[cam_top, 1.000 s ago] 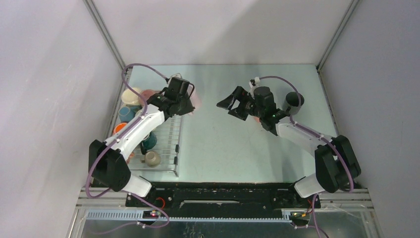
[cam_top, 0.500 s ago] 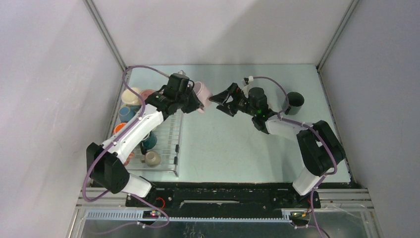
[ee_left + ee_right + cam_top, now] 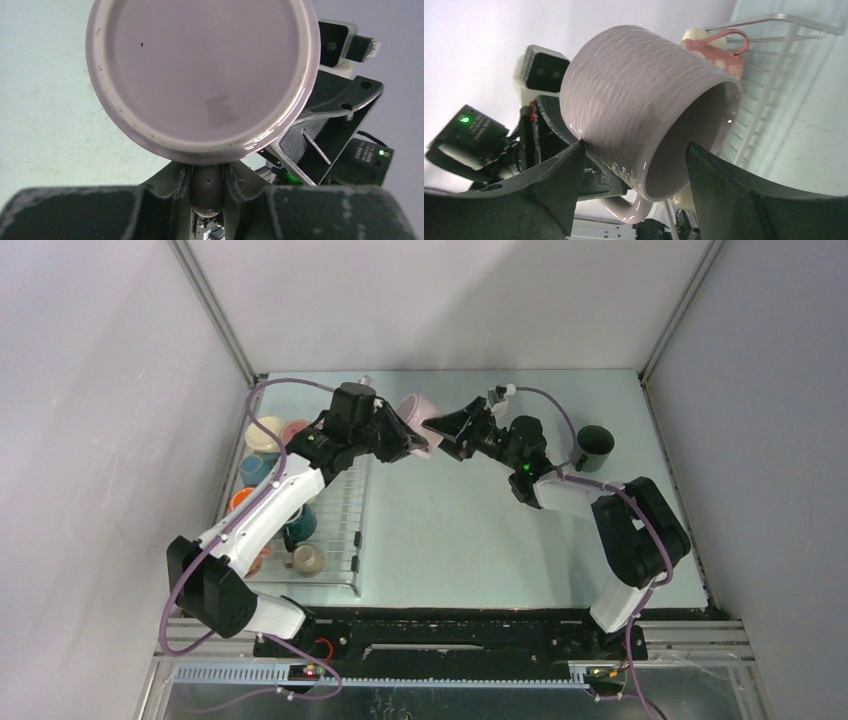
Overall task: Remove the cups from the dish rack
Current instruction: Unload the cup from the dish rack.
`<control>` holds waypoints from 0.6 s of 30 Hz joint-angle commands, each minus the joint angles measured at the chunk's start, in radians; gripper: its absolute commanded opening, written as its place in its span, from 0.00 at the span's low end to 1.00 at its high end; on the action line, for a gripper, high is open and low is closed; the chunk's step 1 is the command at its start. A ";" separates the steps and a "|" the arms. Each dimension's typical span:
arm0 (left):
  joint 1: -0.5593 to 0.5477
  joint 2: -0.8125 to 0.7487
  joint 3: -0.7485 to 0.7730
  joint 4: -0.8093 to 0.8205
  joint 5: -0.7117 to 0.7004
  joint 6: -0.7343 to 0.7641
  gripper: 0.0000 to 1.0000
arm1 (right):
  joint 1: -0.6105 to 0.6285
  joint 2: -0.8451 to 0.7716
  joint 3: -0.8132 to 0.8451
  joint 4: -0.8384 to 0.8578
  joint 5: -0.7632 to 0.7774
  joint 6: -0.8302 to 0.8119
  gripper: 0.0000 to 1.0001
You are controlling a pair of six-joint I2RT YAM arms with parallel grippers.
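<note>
Handover, top centre of the overhead view: left gripper (image 3: 404,443) pinches the mug (image 3: 639,95) handle, right gripper (image 3: 638,161) jaws wide astride its body (not yet clamped). Seat the right firmly before the left releases.

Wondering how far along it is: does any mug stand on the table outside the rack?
Yes, a dark mug stands on the table, right of the rack.

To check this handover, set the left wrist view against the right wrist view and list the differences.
Left wrist only: the flat underside of the pale pink mug. Right wrist only: its ribbed wall and open mouth, the dish rack with a pink cup on it. Both: that mug, held by its handle in the left gripper, with the right gripper open around it.
</note>
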 commanded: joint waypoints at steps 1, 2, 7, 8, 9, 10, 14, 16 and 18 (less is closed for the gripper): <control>-0.006 -0.083 -0.012 0.201 0.104 -0.076 0.00 | -0.014 -0.012 0.029 0.148 -0.043 0.096 0.78; -0.006 -0.086 -0.022 0.214 0.117 -0.090 0.00 | -0.018 -0.016 0.030 0.156 -0.048 0.107 0.76; 0.013 -0.112 -0.084 0.303 0.208 -0.164 0.00 | -0.032 -0.040 0.028 0.217 -0.068 0.172 0.61; 0.015 -0.117 -0.094 0.316 0.221 -0.175 0.00 | -0.034 -0.043 0.029 0.231 -0.069 0.186 0.57; 0.018 -0.120 -0.101 0.322 0.231 -0.184 0.00 | -0.035 -0.044 0.030 0.243 -0.070 0.197 0.54; 0.022 -0.126 -0.107 0.327 0.239 -0.188 0.00 | -0.036 -0.047 0.029 0.254 -0.070 0.207 0.51; 0.032 -0.144 -0.140 0.371 0.278 -0.223 0.00 | -0.034 -0.062 0.030 0.255 -0.069 0.218 0.34; 0.034 -0.150 -0.154 0.391 0.297 -0.234 0.00 | -0.034 -0.071 0.030 0.245 -0.071 0.214 0.25; 0.034 -0.150 -0.167 0.410 0.322 -0.242 0.00 | -0.034 -0.083 0.030 0.225 -0.071 0.204 0.12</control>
